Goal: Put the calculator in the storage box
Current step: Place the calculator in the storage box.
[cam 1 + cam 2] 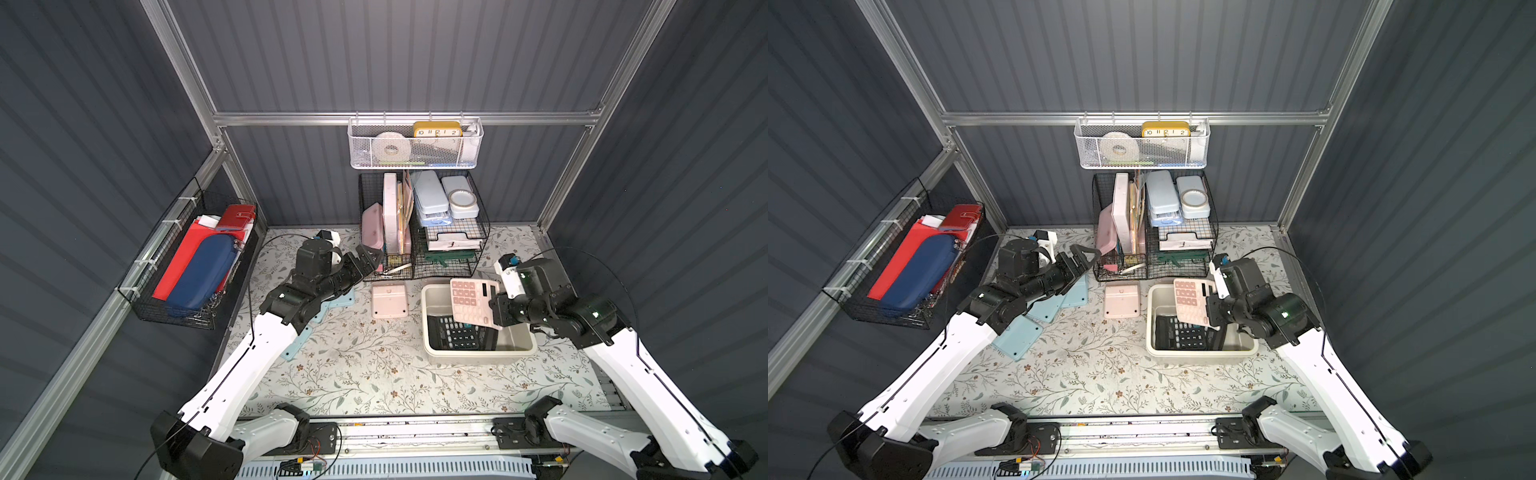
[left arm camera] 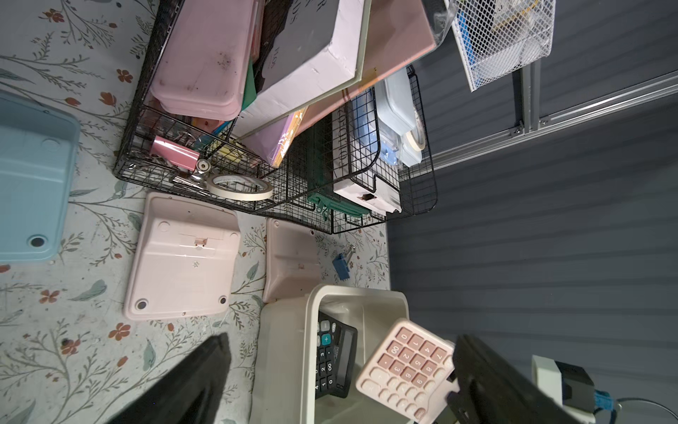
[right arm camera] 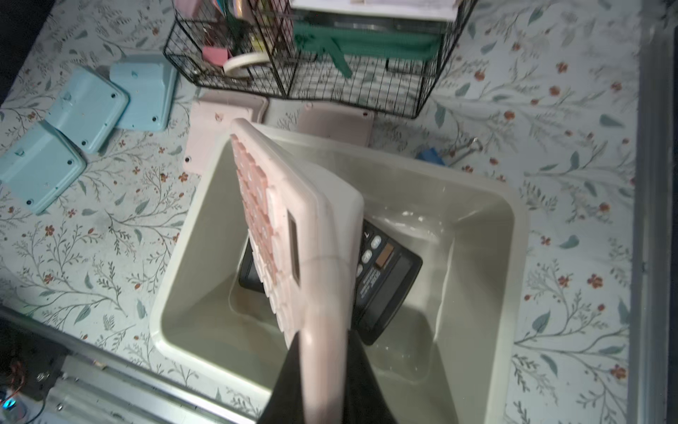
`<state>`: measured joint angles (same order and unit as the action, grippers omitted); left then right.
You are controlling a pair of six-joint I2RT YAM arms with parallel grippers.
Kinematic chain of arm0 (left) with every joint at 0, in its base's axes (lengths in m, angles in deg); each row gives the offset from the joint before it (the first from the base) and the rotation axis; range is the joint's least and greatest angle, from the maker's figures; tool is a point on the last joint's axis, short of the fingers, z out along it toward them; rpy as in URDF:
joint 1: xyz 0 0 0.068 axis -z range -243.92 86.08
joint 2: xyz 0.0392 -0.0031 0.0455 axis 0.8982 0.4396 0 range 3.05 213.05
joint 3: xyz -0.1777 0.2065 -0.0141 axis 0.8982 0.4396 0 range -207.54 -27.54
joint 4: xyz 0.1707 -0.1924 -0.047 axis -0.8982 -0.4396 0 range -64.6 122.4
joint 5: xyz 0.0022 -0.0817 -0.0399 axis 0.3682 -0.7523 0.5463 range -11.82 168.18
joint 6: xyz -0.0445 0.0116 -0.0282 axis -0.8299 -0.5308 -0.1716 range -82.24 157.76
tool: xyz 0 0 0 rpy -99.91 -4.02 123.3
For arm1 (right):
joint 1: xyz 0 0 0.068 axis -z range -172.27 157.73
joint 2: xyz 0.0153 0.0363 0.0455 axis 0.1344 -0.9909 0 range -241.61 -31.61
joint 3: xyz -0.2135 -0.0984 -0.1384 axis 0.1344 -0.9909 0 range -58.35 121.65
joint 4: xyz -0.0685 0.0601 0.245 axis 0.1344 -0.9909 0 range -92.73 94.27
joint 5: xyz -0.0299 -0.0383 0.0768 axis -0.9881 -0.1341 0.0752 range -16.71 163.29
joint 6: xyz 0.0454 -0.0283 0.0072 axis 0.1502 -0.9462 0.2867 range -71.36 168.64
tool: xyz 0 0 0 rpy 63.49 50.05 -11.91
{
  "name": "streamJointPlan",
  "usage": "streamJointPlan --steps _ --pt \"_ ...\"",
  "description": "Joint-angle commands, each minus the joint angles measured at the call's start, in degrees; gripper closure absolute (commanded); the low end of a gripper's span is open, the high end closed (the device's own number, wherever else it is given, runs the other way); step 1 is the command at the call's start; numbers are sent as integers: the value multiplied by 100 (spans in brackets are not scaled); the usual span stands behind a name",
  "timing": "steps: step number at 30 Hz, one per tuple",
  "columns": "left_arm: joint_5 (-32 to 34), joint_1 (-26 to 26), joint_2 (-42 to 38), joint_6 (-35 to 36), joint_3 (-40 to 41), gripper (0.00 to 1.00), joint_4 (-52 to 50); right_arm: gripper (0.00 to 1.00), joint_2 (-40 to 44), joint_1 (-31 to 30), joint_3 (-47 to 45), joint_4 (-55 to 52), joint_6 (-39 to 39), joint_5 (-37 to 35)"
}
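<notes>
A pink calculator (image 1: 473,303) (image 1: 1194,303) hangs tilted, keys showing, over the cream-beige storage box (image 1: 478,357) (image 1: 1200,356). My right gripper (image 1: 494,311) (image 3: 324,345) is shut on its edge, and its lower end is still above the box's rim. A black calculator (image 1: 457,334) (image 3: 385,279) lies on the box floor. My left gripper (image 1: 365,259) (image 1: 1081,257) stands open and empty by the black wire basket, well left of the box. The left wrist view shows the pink calculator (image 2: 407,367) over the box (image 2: 286,348).
A pink calculator (image 1: 390,299) (image 2: 183,257) lies face down left of the box, another (image 2: 291,260) (image 3: 335,123) behind it. Blue calculators (image 1: 1034,328) (image 3: 84,110) lie under the left arm. Black wire baskets (image 1: 424,232) stand at the back, a white mesh basket (image 1: 415,145) above. A blue clip (image 3: 431,154) is nearby.
</notes>
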<state>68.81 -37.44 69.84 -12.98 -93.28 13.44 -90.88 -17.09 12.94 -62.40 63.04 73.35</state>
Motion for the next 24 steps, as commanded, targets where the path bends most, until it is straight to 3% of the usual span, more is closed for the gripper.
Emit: streamJointPlan --steps 1,6,9,24 --pt "-26 -20 -148 410 220 1 368 100 -135 351 225 -570 -19 808" --pt "-84 -27 -127 484 447 1 531 100 -552 581 275 -721 -125 899" --pt "-127 -21 -13 551 488 1 551 100 -792 640 330 -833 -128 458" --pt "-543 -21 548 891 575 1 722 100 -1747 1161 403 -733 -218 -30"
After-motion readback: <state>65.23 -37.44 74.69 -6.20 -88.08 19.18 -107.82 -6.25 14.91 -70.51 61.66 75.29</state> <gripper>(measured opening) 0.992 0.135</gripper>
